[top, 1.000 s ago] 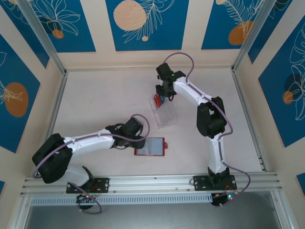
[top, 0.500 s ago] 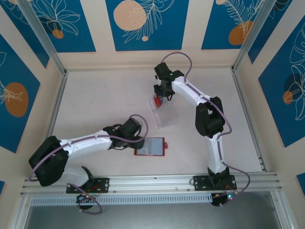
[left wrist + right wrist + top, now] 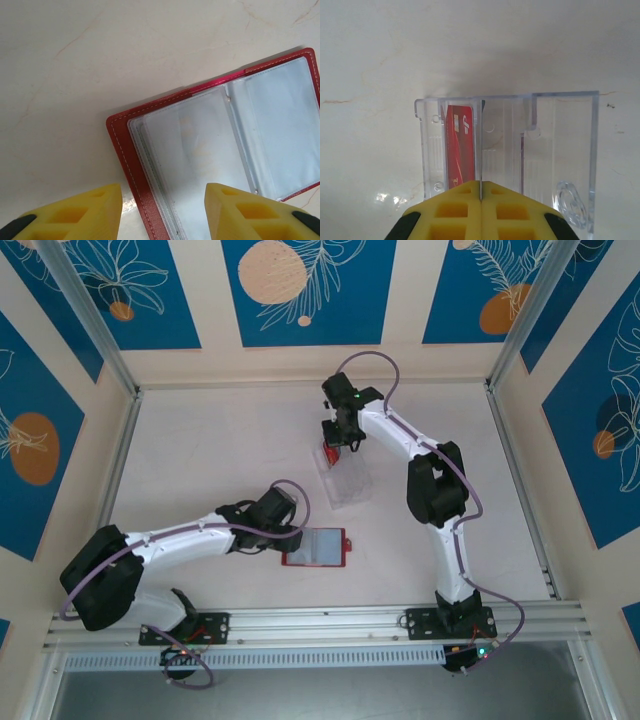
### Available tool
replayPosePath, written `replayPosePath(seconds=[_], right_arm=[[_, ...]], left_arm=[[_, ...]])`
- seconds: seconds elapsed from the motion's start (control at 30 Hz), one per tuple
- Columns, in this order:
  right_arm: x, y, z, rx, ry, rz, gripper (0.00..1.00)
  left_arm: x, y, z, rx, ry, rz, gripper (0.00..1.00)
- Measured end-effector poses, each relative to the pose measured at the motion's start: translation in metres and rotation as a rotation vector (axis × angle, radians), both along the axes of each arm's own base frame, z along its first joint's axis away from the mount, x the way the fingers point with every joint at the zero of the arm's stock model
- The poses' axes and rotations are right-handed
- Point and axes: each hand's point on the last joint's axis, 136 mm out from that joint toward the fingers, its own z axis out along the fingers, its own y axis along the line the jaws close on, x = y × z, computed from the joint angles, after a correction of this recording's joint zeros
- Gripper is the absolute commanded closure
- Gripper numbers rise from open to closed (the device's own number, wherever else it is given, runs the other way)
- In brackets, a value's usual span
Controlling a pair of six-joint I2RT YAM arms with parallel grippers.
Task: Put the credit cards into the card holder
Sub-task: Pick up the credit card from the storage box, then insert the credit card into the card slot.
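Card holder (image 3: 200, 150) lying open on tabletop (image 3: 75, 75) right under the spread left claw (image 3: 162, 200), its left edge between the tips, right claw (image 3: 481, 192) pressed together at the clear tray (image 3: 560, 150), thin dark edge at its tips, card or divider idk, red card (image 3: 459, 145) in the slot just left of it

Lab test cell, aluminium frame (image 3: 320, 621)
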Motion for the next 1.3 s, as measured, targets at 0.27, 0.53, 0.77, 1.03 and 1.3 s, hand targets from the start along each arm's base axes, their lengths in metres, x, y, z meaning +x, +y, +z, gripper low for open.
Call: replayPosePath(seconds=[0.27, 0.53, 0.77, 1.03, 1.3], right_arm=[[0.013, 0.007, 0.042, 0.027, -0.076, 0.008, 1.0], [-0.005, 0.009, 0.056, -0.012, -0.09, 0.015, 1.0], [-0.099, 0.01, 0.097, 0.105, -0.142, 0.03, 1.0], [-0.176, -0.014, 0.072, 0.379, -0.142, -0.088, 0.98], [-0.209, 0.02, 0.032, 0.452, -0.094, 0.001, 0.97]], left_arm=[[0.0, 0.004, 0.01, -0.006, -0.021, -0.002, 0.47], [-0.003, 0.007, 0.015, -0.021, -0.033, -0.001, 0.43], [-0.003, 0.007, 0.014, -0.027, -0.027, -0.019, 0.41], [-0.005, 0.004, 0.014, -0.035, -0.022, -0.049, 0.43], [-0.006, 0.002, -0.008, -0.017, 0.011, -0.059, 0.47]])
